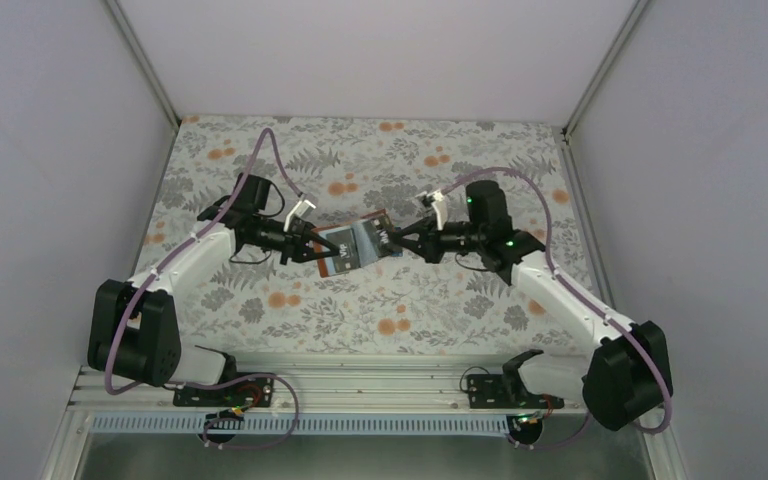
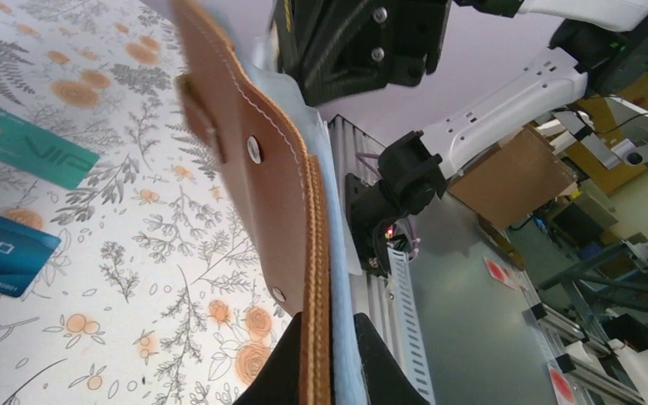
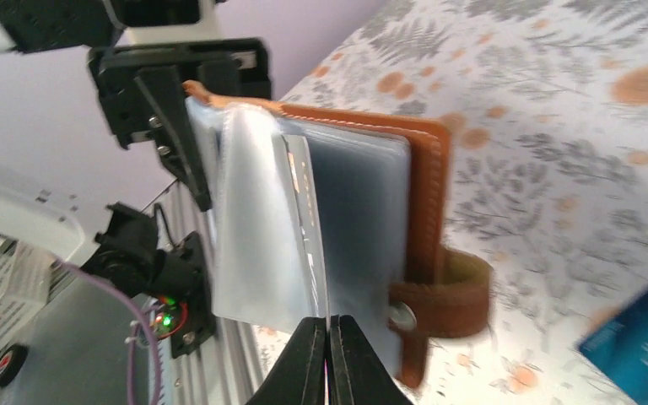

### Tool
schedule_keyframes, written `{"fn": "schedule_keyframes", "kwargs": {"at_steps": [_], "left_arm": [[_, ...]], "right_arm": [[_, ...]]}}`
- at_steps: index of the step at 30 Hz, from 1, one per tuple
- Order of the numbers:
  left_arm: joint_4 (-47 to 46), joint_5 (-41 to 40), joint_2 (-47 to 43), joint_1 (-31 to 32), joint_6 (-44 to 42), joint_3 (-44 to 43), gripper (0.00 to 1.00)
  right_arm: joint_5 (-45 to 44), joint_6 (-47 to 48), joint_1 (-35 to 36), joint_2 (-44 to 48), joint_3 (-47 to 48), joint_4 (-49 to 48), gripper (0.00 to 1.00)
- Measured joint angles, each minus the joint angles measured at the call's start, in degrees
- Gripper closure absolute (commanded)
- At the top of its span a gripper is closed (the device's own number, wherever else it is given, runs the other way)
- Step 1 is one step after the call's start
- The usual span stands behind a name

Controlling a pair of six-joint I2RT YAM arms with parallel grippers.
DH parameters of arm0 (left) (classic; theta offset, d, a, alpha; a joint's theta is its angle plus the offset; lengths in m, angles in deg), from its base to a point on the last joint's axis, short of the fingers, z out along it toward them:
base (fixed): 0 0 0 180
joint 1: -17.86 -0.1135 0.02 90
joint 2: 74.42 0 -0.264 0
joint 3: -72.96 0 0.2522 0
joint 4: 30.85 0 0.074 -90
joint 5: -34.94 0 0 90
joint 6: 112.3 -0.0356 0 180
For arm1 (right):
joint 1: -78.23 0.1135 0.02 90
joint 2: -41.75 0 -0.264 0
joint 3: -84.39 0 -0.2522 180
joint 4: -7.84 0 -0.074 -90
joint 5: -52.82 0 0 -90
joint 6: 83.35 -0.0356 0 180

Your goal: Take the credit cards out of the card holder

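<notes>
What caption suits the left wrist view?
Left fingers pinch the card holder; a teal card and a blue card lie on the table.

My left gripper (image 1: 310, 248) left of the card holder (image 1: 355, 247), fingers (image 2: 280, 375) pinching its edge, my right gripper (image 1: 400, 238) opposite, fingers (image 3: 308, 367) pinching a card at its right side, forearms angled inward.

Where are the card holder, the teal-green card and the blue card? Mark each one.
card holder (image 2: 266, 202): left wrist view, on its brown leather outer cover.
teal-green card (image 2: 32, 150): left wrist view, middle of its face.
blue card (image 2: 4, 251): left wrist view, middle of its visible face.
</notes>
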Motion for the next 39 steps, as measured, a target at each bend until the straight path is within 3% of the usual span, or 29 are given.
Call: {"fn": "schedule_keyframes", "kwargs": {"at_steps": [15,24,31,39], "left_arm": [[-2.2,-5.1,0.0,-0.3,4.0,0.0,0.98],[-3.2,-5.8,0.0,-0.6,5.0,0.0,0.98],[-3.8,-5.9,0.0,-0.6,5.4,0.0,0.98],[-4.3,-5.9,0.0,-0.6,5.4,0.0,0.98]], "right_arm": [[-1.5,-3.9,-13.5,4.5,-1.7,7.8,0.96],[1.5,-20.3,-9.9,1.0,-23.1,-0.6,0.96],[0.3,-29.5,-7.0,-4.4,-25.0,-13.0,0.96],[-0.5,-33.9,-2.7,-14.8,-25.5,-19.1,0.96]]}}
